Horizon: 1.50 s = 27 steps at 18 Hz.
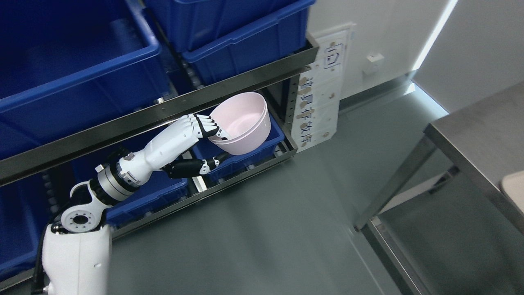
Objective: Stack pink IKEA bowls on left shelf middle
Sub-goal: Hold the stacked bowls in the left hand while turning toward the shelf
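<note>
My left hand (213,141) reaches toward the lower shelf level and is shut on a stack of pink bowls (243,123). The fingers (206,125) hook over the near rim and the thumb (204,165) presses underneath. At least two nested bowls show by their rims. The stack is tilted, its opening toward me, and is held above a small blue bin (270,141) at the right end of the lower shelf. The right hand is out of view.
Large blue bins (73,61) (245,37) fill the upper shelf behind a steel rail (172,106). More blue bins (151,196) sit on the lower level. A labelled white sign (321,90) hangs on the rack's right post. A steel table (475,151) stands at right on the grey floor.
</note>
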Motion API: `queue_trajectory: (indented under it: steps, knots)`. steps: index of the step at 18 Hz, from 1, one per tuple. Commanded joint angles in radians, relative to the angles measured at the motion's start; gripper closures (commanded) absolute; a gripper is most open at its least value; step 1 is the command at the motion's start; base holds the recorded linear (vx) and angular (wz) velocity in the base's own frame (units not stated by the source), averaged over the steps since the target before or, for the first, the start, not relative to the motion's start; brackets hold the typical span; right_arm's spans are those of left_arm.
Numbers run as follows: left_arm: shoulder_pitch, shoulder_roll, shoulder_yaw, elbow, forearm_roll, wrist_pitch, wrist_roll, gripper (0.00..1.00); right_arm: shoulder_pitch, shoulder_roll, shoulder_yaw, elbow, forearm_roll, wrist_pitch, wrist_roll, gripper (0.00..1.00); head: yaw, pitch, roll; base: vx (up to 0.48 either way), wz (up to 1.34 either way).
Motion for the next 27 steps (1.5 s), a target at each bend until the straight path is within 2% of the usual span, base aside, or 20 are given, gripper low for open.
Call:
queue_trajectory:
  steps: [1, 6, 15, 27]
  knots:
    - [0.005, 0.007, 0.011, -0.009, 0.002, 0.0, -0.001, 0.97, 0.029, -0.017, -0.011, -0.034, 0.0, -0.001, 0.0, 0.0, 0.0, 0.0, 0.0, -0.063, 0.66]
    - [0.007, 0.007, 0.011, -0.009, 0.002, 0.0, 0.001, 0.97, 0.029, -0.017, -0.011, -0.034, 0.0, -0.001, 0.0, 0.0, 0.0, 0.0, 0.0, -0.077, 0.33]
    - [0.016, 0.007, 0.004, -0.007, 0.002, 0.0, 0.001, 0.97, 0.029, -0.017, -0.011, -0.034, 0.0, -0.001, 0.0, 0.0, 0.0, 0.0, 0.0, -0.076, -0.35]
    - [0.03, 0.006, -0.005, -0.002, 0.002, 0.0, 0.001, 0.97, 0.029, -0.017, -0.011, -0.034, 0.0, 0.001, 0.0, 0.0, 0.0, 0.0, 0.0, -0.184, -0.69]
